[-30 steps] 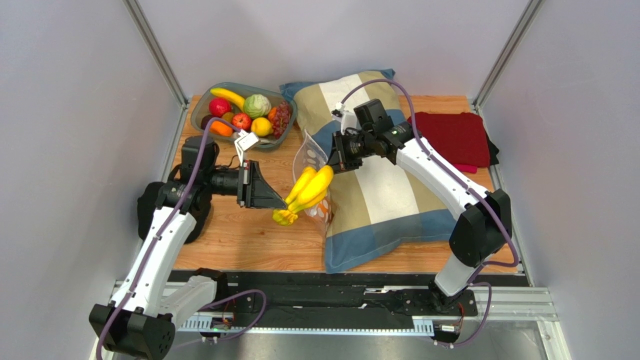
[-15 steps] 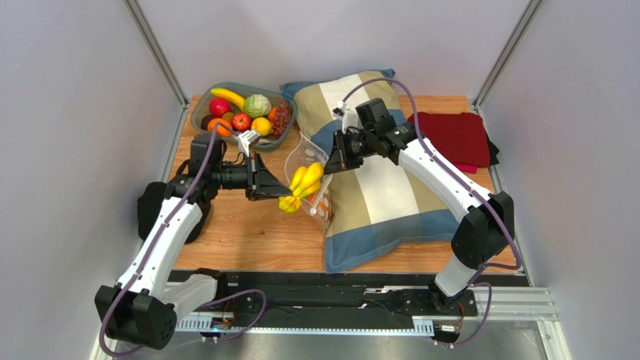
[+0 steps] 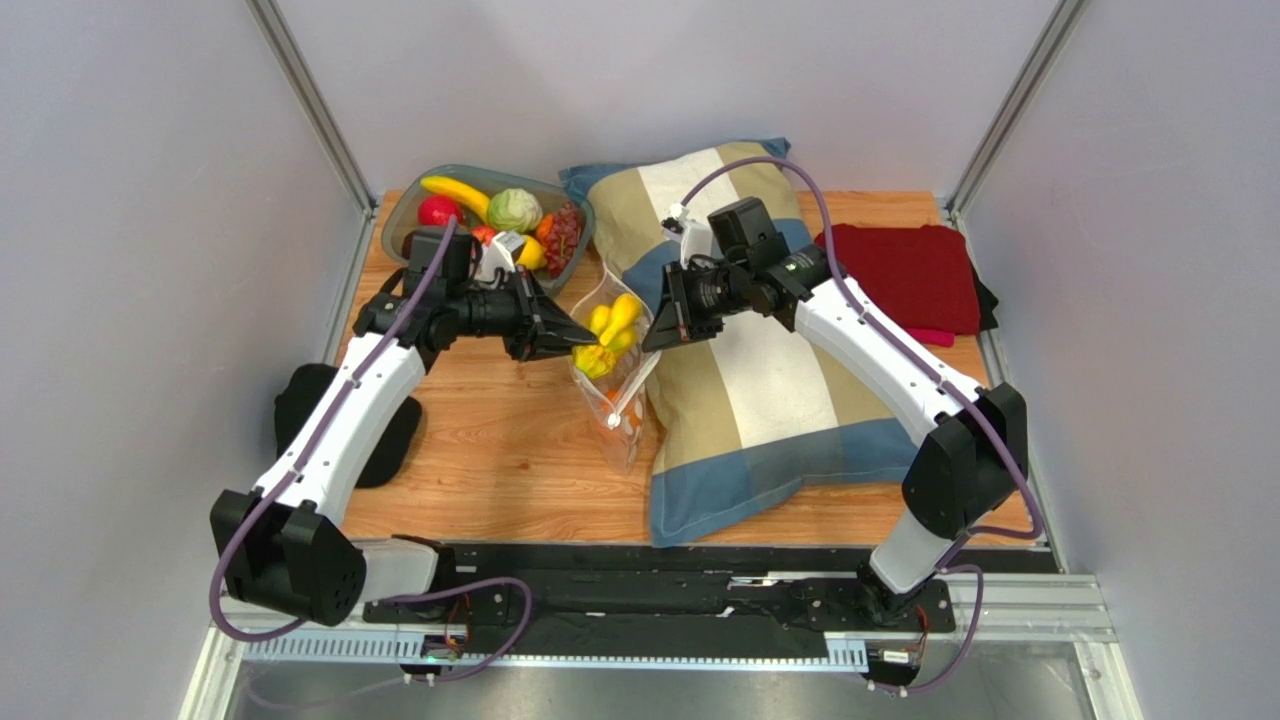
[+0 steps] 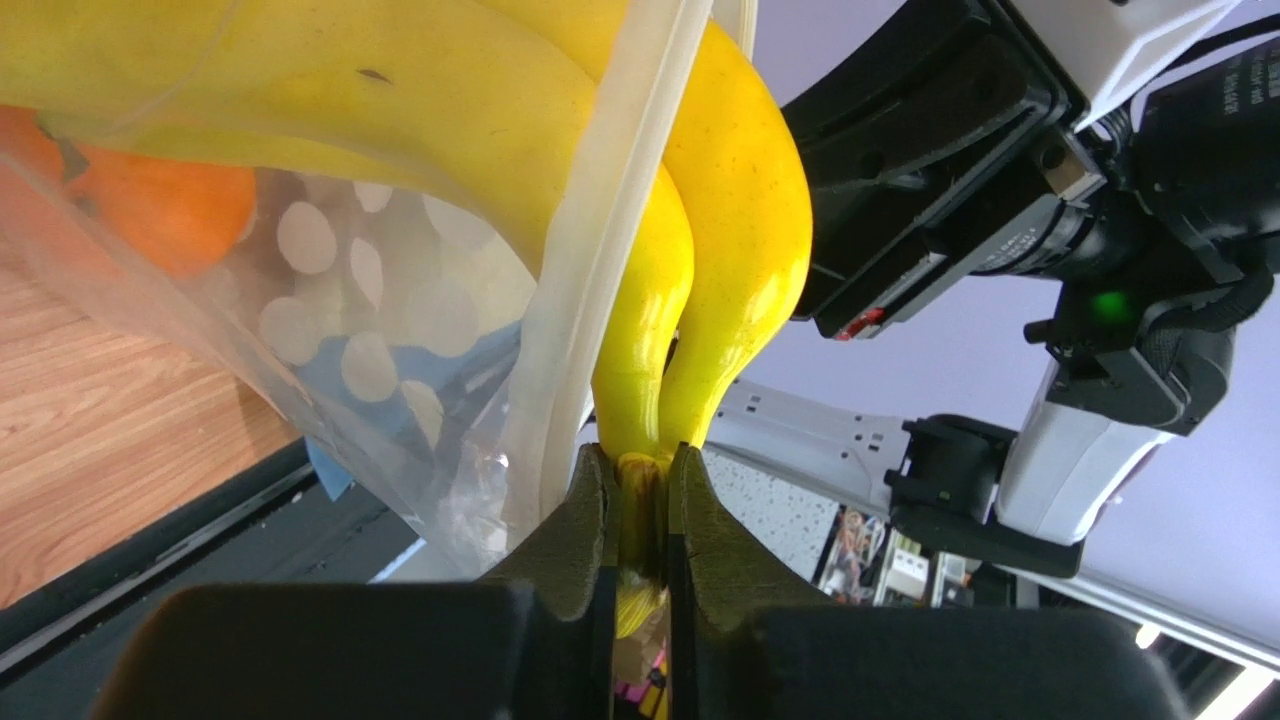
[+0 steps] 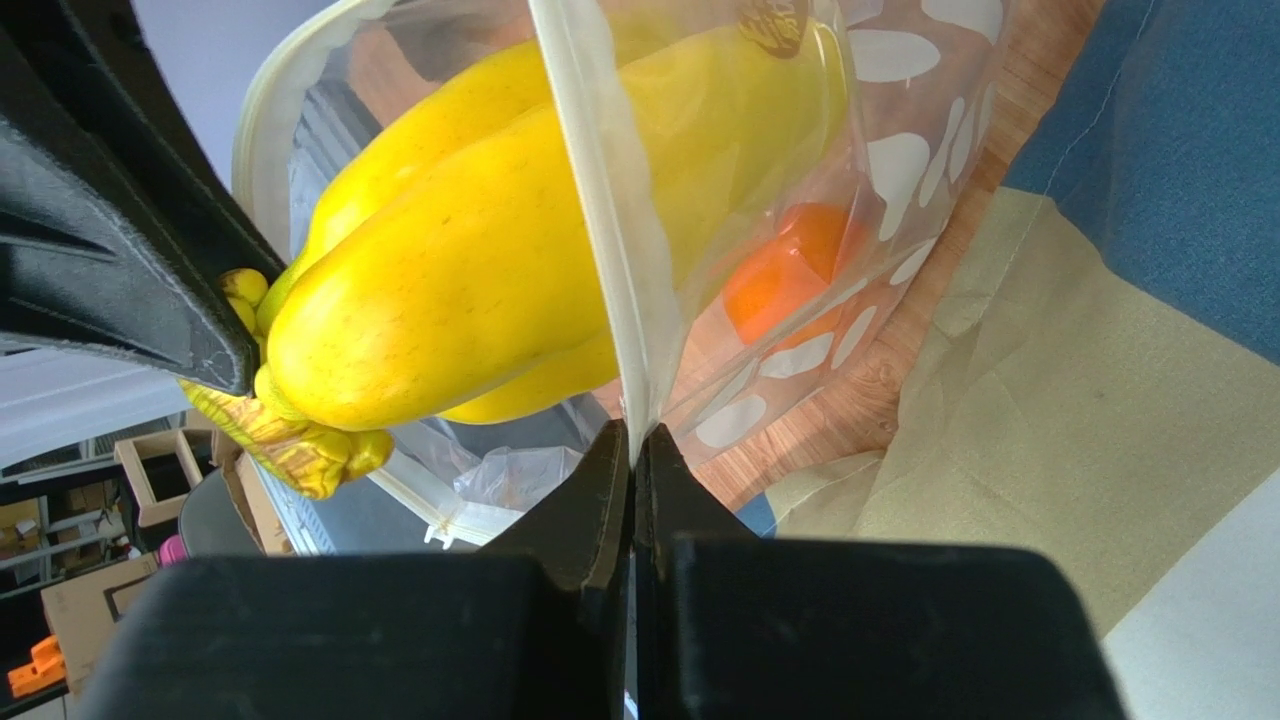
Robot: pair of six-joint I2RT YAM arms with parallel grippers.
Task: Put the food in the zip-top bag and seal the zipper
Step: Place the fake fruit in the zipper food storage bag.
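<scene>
Bare wood lies open along the near edge of the tabletop (image 3: 496,480), from the left arm (image 3: 353,420) across to the pillow (image 3: 751,390). The pillow fills the middle from the far edge to the near edge. A red cloth (image 3: 909,270) takes the far right corner and a bowl (image 3: 397,225) the far left. A black pad (image 3: 298,408) sits at the left edge, under the arm.

Mid-table the bag (image 3: 619,402) hangs between the left gripper (image 3: 568,339), clamped on a stem, and the right gripper (image 3: 649,333), clamped on the bag's rim. Neither gripper bars the way between bowl and pillow. The bananas (image 3: 609,333) plug the bag's mouth, and an orange (image 5: 781,278) lies lower inside.
</scene>
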